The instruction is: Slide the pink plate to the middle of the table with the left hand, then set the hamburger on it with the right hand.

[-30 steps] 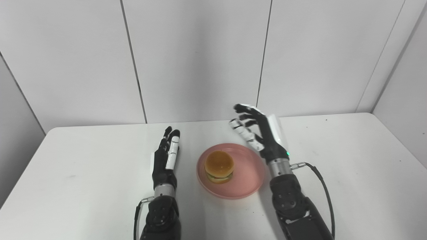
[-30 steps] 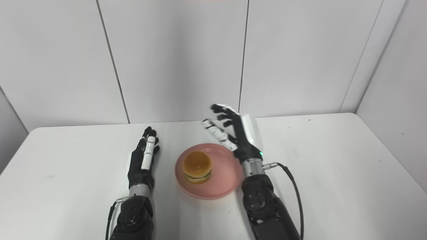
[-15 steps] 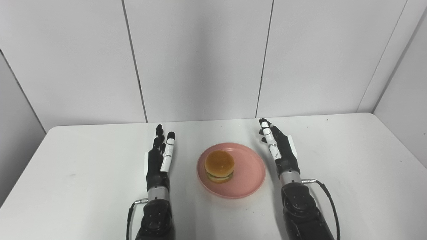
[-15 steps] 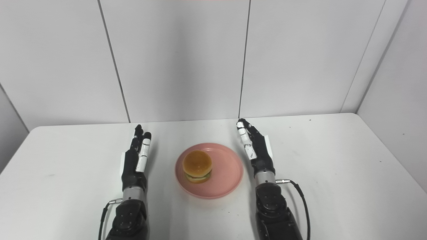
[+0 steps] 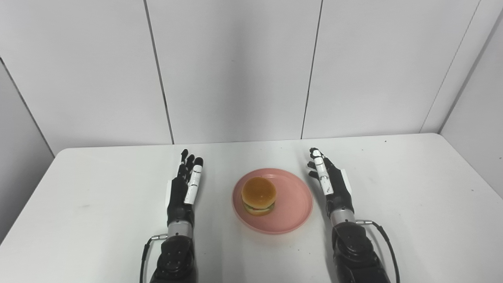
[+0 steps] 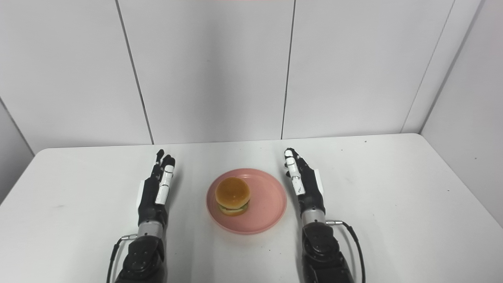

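Left hand: your left hand [image 5: 181, 190] sits low over the table, fingers straight and pointing away from the robot, slightly fanned, holding nothing.
Right hand: your right hand [image 5: 332, 184] mirrors it on the other side, fingers extended and spread a little, palm turned inward, nothing in its grasp.
Pink plate: you have the pink plate [image 5: 294, 204] lying flat between the two hands, near the middle of the white table [image 5: 412, 204]. Its right rim comes just beside your right hand; on the left a wider strip of bare table separates it from your left hand. Neither hand touches it.
Hamburger: the hamburger [image 5: 258, 195] stands upright on the plate, set toward the side nearer your left hand, bun top up, with a green and pale filling layer showing at its lower edge. It is apart from both hands.
Arms: both forearms enter from the bottom edge, one on each side of the plate; a cable [image 5: 384, 239] loops out from your right wrist.
Surroundings: plain pale wall panels [image 5: 235, 70] stand behind the far edge of the table.
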You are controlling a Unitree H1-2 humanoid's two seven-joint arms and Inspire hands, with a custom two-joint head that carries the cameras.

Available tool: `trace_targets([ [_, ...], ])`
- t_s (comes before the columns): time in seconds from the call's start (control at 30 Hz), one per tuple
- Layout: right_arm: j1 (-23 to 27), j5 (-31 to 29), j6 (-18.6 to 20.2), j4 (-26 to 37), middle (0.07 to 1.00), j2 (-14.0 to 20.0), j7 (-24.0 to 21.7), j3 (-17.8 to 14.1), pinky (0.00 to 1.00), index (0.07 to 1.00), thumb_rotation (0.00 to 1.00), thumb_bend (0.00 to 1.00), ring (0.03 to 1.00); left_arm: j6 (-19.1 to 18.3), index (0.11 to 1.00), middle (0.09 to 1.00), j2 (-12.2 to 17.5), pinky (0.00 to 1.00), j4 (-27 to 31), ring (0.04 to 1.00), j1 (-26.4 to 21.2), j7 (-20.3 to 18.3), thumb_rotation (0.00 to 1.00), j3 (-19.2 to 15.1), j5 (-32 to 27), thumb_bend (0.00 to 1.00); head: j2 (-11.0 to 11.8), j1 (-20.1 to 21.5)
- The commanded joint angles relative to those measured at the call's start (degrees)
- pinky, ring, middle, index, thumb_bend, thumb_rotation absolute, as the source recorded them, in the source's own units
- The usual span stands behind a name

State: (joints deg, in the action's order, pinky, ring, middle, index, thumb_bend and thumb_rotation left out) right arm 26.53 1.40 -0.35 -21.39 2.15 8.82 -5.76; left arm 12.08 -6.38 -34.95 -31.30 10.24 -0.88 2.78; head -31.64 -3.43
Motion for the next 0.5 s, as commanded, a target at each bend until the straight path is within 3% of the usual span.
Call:
trace_targets([
  [0.0,0.56,-1.34,-3.59,0.12,0.886,-0.88,-0.23,-0.33,0.85,0.872,1.00,0.77,0.859,0.30,0.979,0.958,0.20,0.95,1.96,0.962,-1.53,-0.48,0.82,0.39,0.33,0.68,-0.14,-0.08],
  [0.2,-0.19,-3.90,-8.24,-1.80,0.896,-0.91,-1.63,-0.69,0.87,0.891,1.00,0.80,0.874,-0.37,0.981,0.962,0.14,0.95,3.42,0.964,-0.90,-1.31,0.83,0.66,-0.12,0.66,-0.52,0.25],
  [0.47,-0.76,-5.68,-10.10,-2.98,0.884,-0.98,-2.09,-1.07,0.82,0.885,1.00,0.80,0.851,-0.94,0.983,0.965,0.02,0.95,3.97,0.966,-0.41,-1.54,0.82,0.48,-0.58,0.67,-0.45,0.31],
])
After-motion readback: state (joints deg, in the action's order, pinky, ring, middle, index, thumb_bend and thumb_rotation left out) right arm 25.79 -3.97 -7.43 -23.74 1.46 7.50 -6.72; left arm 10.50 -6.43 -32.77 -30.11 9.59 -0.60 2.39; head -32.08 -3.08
